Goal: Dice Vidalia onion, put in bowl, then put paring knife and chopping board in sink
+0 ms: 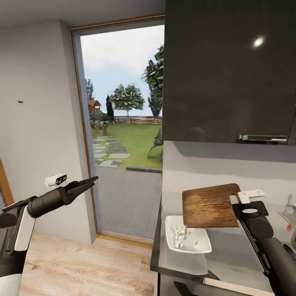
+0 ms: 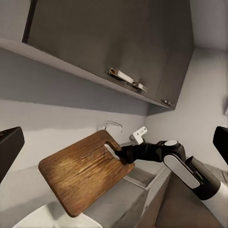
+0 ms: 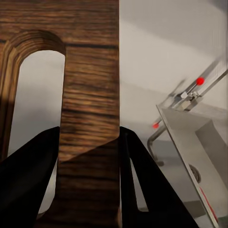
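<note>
My right gripper (image 1: 235, 200) is shut on the handle end of the dark brown chopping board (image 1: 209, 205) and holds it in the air, tilted, above the countertop (image 1: 234, 250). The board's far end hangs over the white bowl (image 1: 187, 240), which holds several white diced onion pieces (image 1: 180, 236). In the right wrist view my fingers (image 3: 142, 180) clamp the board (image 3: 90, 95) beside its slot hole. The steel sink (image 3: 199, 137) and its tap with a red knob (image 3: 200, 80) lie beyond. My left gripper (image 1: 84, 183) hangs open over the floor, apart from everything. The paring knife is out of view.
A dark wall cabinet (image 1: 230, 70) hangs above the counter, close over the raised board. A tall glass doorway (image 1: 123, 123) opens onto a garden at the left. Wooden floor (image 1: 82, 263) lies left of the counter's end. The left wrist view shows the board (image 2: 85, 171) and the right arm (image 2: 190, 171).
</note>
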Robot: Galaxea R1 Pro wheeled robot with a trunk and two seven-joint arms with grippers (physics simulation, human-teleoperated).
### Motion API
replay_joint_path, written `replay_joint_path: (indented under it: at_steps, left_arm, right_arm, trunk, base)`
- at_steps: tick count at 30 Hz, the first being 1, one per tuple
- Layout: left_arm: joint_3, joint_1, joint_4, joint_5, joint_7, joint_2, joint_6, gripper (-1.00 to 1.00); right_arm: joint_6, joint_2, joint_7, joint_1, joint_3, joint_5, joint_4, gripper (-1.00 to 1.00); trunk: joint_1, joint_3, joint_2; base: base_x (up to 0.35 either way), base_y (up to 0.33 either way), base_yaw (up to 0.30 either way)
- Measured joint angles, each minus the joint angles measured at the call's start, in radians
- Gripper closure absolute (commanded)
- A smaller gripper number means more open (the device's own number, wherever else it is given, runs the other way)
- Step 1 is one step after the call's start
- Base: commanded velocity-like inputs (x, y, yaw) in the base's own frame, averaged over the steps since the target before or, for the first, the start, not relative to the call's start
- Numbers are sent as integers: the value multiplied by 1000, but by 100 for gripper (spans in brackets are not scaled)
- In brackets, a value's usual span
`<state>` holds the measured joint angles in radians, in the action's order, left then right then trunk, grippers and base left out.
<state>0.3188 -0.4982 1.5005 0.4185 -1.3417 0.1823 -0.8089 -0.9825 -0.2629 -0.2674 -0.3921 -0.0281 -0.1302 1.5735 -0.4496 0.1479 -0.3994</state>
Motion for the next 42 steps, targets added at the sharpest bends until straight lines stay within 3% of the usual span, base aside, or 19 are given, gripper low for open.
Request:
replay_joint_path:
  at_steps: [10, 13, 15, 17, 18, 20, 22, 24, 29, 31, 36, 42]
  left_arm:
    - [0, 0, 1, 1, 0, 0, 0, -100]
    - [-1, 0, 1, 1, 0, 0, 0, -100]
    - [-1, 0, 1, 1, 0, 0, 1, -100]
    - [-2, 0, 1, 0, 0, 0, 2, -100]
    - [-2, 0, 1, 0, -1, 0, 3, -100]
    - [-4, 0, 2, 0, -1, -1, 7, -100]
    - [-8, 0, 4, -1, -1, -2, 12, -100]
    - [-10, 0, 5, -1, -1, -2, 14, -100]
    - [-18, 0, 7, -7, -1, -3, 18, -100]
    - [-20, 0, 8, -9, -1, -2, 19, -100]
    - [-22, 0, 9, -11, -2, 2, 20, -100]
    - [-21, 0, 6, -11, -12, 9, 19, -100]
  right_arm:
    - [3, -2, 6, 0, 3, 2, 0, 100]
    - [4, -8, 64, 0, 18, 23, 0, 100]
    - [0, -15, 193, 0, 73, 39, 1, 100]
    - [-16, -37, 435, -1, 202, 101, 2, 100]
    - [-19, -46, 482, -1, 237, 82, 1, 100]
    - [-46, -76, 635, -1, 361, 80, -2, 100]
    - [-60, -88, 726, -1, 452, 84, -3, 100]
    - [-60, -90, 761, 0, 487, 85, -5, 100]
    - [-59, -89, 802, 0, 520, 92, -14, 100]
    - [-50, -84, 820, 0, 524, 115, -32, 100]
    - [78, -43, 839, 0, 527, 147, -114, 100]
    - [86, -35, 834, 0, 535, 152, -73, 100]
  trunk:
    - [0, 4, 0]
    - [0, 4, 0]
    - [0, 4, 0]
    - [0, 4, 0]
    - [0, 4, 0]
    - [0, 4, 0]
    - [0, 4, 0]
    - [0, 4, 0]
    - [0, 4, 0]
    - [0, 4, 0]
    - [0, 4, 0]
    - [0, 5, 0]
  base:
    - [0, -2, 0]
    - [14, -120, 0]
    - [96, -206, 0]
    - [147, -232, 0]
    - [174, -239, 0]
    - [200, -239, 0]
    - [225, -239, 0]
    - [239, -239, 0]
    - [250, -239, 0]
    - [253, -239, 0]
    - [237, -225, 0]
    - [59, -56, -27]
